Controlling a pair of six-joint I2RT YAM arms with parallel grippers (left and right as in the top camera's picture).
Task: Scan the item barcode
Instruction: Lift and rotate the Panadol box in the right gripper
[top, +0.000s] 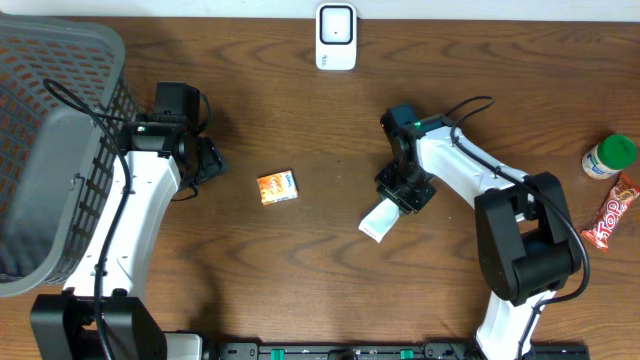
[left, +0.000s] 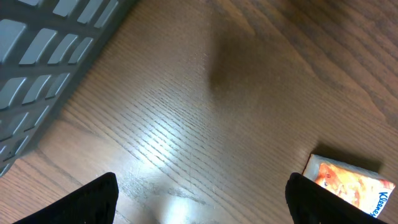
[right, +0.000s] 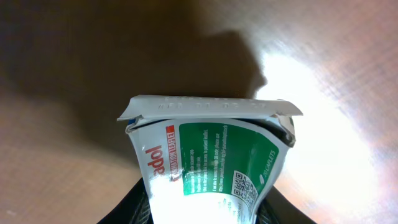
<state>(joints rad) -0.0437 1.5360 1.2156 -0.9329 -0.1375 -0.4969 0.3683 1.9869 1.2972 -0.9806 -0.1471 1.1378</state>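
**A:** Which step is in hand?

**B:** The pick-up is judged to be in hand. The box (top: 380, 220), white and green, is found just right of the middle of the overhead frame, and its upper end is taken by the right gripper (top: 405, 192). In the right wrist view the dark fingers (right: 134, 208) are seen pressed against both sides of the box, so the jaws are read as narrowed onto it. Whether it is raised off the table (top: 300, 290) cannot be told.

**A:** What is called for next?

**B:** A lift is called for, then a carry toward the scanner (top: 335, 37) at the top centre of the frame, well apart from the box. The printed side would have to be turned to the scanner's face. A small square code is made out on that side in the wrist view. A striped barcode is not seen, so a turn of the wrist may be needed.

**A:** How is the right arm posed?

**B:** It is stretched from the lower right of the frame toward the centre, bent at the elbow, with the wrist pointed down at the table.

**A:** And the other one?

**B:** The left gripper (left: 202, 208) is held wide, with nothing between its fingers, near the basket (top: 40, 150) at the left of the frame. A tissue pack (top: 277, 187) lies near it, untouched.
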